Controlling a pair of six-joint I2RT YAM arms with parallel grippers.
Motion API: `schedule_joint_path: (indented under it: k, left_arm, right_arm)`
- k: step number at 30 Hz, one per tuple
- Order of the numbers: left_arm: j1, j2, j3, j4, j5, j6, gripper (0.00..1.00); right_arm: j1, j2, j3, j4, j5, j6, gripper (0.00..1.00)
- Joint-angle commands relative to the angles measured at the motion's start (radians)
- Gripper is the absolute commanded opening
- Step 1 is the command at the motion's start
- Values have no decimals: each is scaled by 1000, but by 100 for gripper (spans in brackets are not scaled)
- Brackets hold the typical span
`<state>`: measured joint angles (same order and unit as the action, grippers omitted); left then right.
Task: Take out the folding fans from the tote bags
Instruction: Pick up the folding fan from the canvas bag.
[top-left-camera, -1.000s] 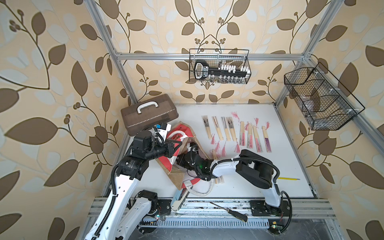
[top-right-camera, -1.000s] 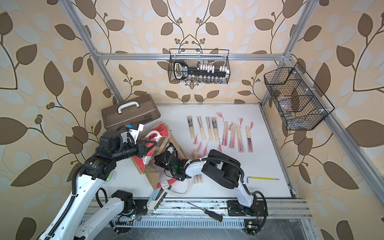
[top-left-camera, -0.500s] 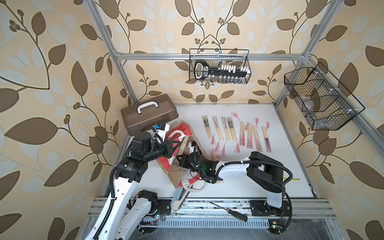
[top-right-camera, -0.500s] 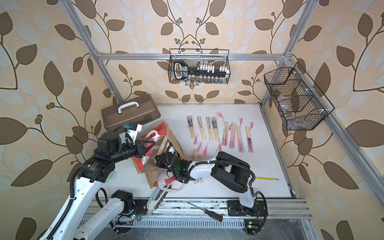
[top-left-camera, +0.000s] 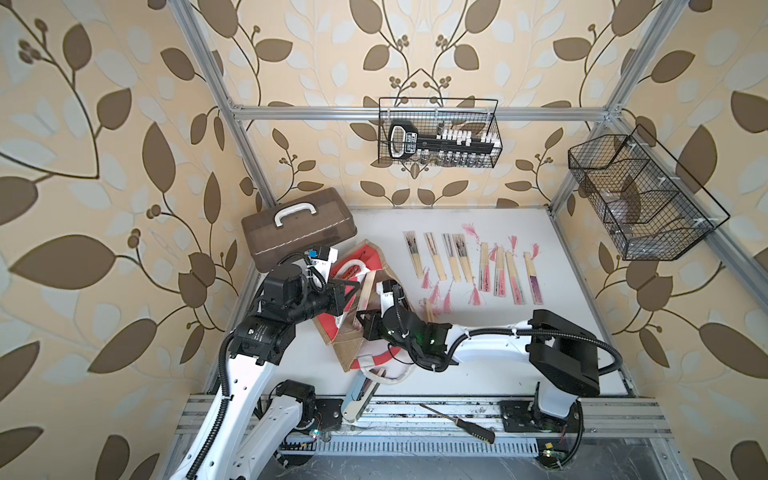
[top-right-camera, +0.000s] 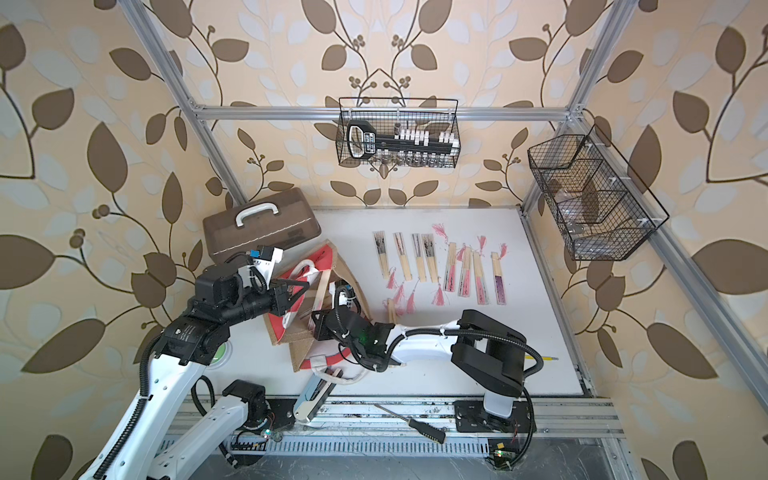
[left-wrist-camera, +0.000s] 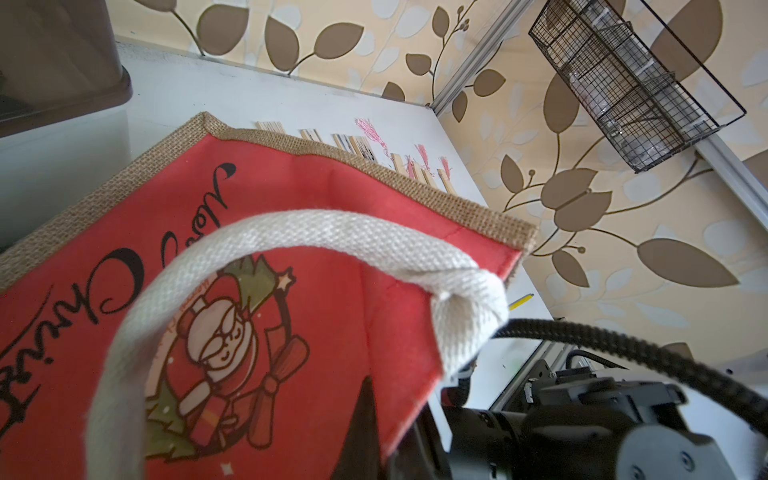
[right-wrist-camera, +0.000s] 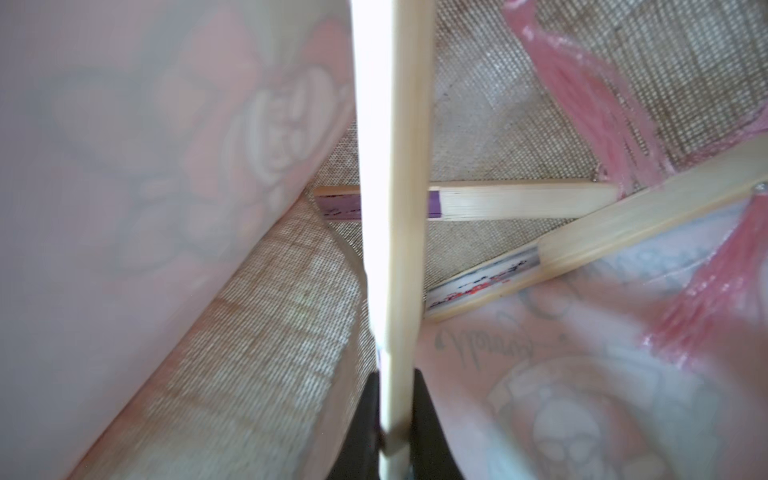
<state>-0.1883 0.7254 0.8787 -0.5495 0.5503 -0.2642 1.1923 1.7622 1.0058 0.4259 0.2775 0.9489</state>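
Observation:
The tote bag (top-left-camera: 347, 349), brown jute with red panels, lies on its side at the table's front left, in both top views. My left gripper (top-left-camera: 352, 289) is shut on its upper red panel (left-wrist-camera: 316, 208) and holds the mouth up. Inside the bag, my right gripper (right-wrist-camera: 395, 382) is shut on a pale bamboo folding fan (right-wrist-camera: 392, 166), which sticks out of the mouth (top-left-camera: 366, 291). Two more fans lie on the bag's lining, one purple (right-wrist-camera: 498, 201) and one dark-printed (right-wrist-camera: 590, 249). Several fans (top-left-camera: 469, 262) lie in a row on the table behind the bag.
A brown case (top-left-camera: 297, 226) with a white handle stands behind the bag. At the front rail lie a light-blue stapler-like tool (top-left-camera: 359, 395) and a screwdriver (top-left-camera: 457, 422). Wire baskets hang on the back wall (top-left-camera: 438, 133) and the right wall (top-left-camera: 640, 199). A yellow pencil (top-right-camera: 540, 357) lies right.
My right arm has stretched out lower, with its elbow further right and its gripper a little higher. The left gripper has kept its hold on the panel.

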Motion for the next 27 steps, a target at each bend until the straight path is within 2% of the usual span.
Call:
schedule_joint_path:
  k: [1,13,22,27]
  left_arm:
    - [7,-15,3,25,-19,7,0]
    - [7,-20,6,12,-52,-1,0]
    - [7,-23,6,6,-75,-3,0]
    - [7,-17,9,-8,-104,-3,0]
  right_arm:
    - [36,-53,-5,-79,38,-115,10]
    - [101,-181,-77,-119,119,-252,11]
    - [101,-257,-169,-50,131,-282,10]
    - [102,-336,-187,-93,132,-335,10]
